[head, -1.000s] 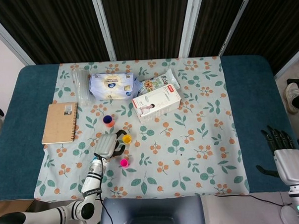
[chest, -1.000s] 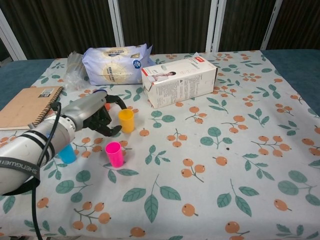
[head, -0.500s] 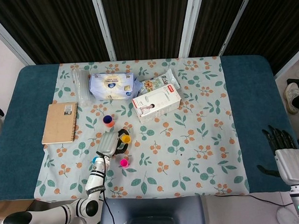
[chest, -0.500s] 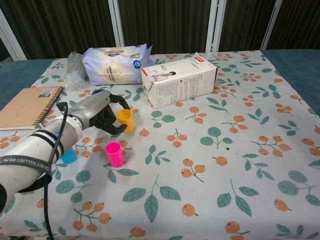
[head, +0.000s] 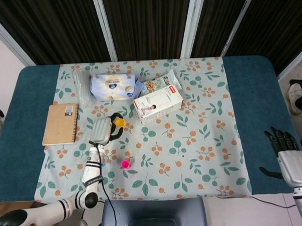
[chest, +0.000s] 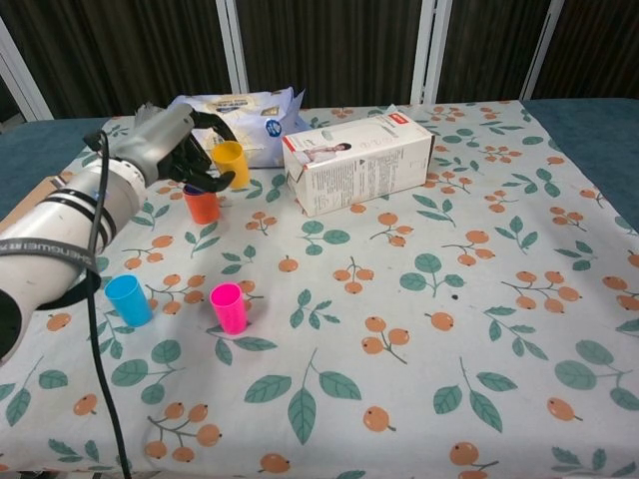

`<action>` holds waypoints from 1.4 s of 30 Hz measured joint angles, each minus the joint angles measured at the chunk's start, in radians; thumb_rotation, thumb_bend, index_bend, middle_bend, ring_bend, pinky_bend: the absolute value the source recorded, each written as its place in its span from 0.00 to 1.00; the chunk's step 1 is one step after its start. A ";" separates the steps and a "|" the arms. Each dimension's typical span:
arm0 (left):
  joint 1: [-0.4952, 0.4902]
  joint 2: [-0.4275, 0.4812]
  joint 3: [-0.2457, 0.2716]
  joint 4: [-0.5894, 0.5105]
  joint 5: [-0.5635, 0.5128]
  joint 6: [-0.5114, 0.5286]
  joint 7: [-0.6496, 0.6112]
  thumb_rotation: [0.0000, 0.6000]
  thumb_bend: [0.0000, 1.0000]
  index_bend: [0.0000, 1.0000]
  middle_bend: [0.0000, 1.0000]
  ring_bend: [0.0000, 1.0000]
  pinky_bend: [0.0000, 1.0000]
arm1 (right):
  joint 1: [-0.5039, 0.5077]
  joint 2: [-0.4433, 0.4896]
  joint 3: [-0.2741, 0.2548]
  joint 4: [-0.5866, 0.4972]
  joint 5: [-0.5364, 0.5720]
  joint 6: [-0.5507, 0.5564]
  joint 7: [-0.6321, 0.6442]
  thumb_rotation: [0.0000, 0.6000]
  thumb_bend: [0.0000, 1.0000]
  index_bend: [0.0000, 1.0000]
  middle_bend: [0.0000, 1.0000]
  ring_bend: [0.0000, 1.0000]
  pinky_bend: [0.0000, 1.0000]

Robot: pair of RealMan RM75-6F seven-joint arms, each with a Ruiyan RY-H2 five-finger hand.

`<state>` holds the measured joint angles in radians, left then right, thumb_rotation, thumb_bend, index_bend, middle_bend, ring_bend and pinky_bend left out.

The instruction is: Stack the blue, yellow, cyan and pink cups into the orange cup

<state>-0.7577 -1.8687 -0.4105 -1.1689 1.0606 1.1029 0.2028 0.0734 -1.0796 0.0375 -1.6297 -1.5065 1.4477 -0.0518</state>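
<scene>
The left hand (chest: 180, 150) grips the yellow cup (chest: 230, 164) by its side and holds it raised above the tablecloth (chest: 419, 339), just above and beside the orange cup (chest: 201, 205); its fingers (chest: 205, 176) wrap the yellow cup's near wall. The orange cup stands upright on the tablecloth, with a dark blue rim showing inside it at the chest view; whether the blue cup sits fully nested there cannot be told. Taking the orange cup as landmark: the cyan cup (chest: 128, 300) stands upright well in front of it and to the left; the pink cup (chest: 228, 307) stands upright in front of it, right of the cyan cup and apart from it; the box (chest: 357, 162) lies on its side to the right; the white bag (chest: 235, 125) lies just behind; the notebook (head: 60, 124) lies to the left in the head view. A snack packet (head: 159, 83) lies behind the box. The right hand (head: 289, 156) shows only in the head view, far right of the orange cup beyond the tablecloth's edge, fingers straight and spread, holding nothing.
</scene>
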 measured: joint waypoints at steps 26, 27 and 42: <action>-0.040 -0.010 0.002 0.216 -0.100 -0.123 0.004 1.00 0.39 0.10 1.00 1.00 1.00 | 0.001 0.004 -0.001 -0.002 0.001 -0.005 0.003 1.00 0.20 0.00 0.00 0.00 0.00; -0.039 -0.007 0.003 0.210 -0.103 -0.126 0.005 1.00 0.39 0.04 1.00 1.00 1.00 | 0.001 0.004 -0.001 -0.002 0.002 -0.006 0.002 1.00 0.20 0.00 0.00 0.00 0.00; 0.093 0.202 0.121 -0.283 0.002 0.003 0.052 1.00 0.37 0.09 1.00 1.00 1.00 | 0.002 0.008 -0.017 -0.005 -0.026 -0.009 0.011 1.00 0.20 0.00 0.00 0.00 0.00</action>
<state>-0.6647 -1.6665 -0.2891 -1.4518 1.0625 1.1058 0.2550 0.0752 -1.0714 0.0203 -1.6350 -1.5321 1.4390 -0.0403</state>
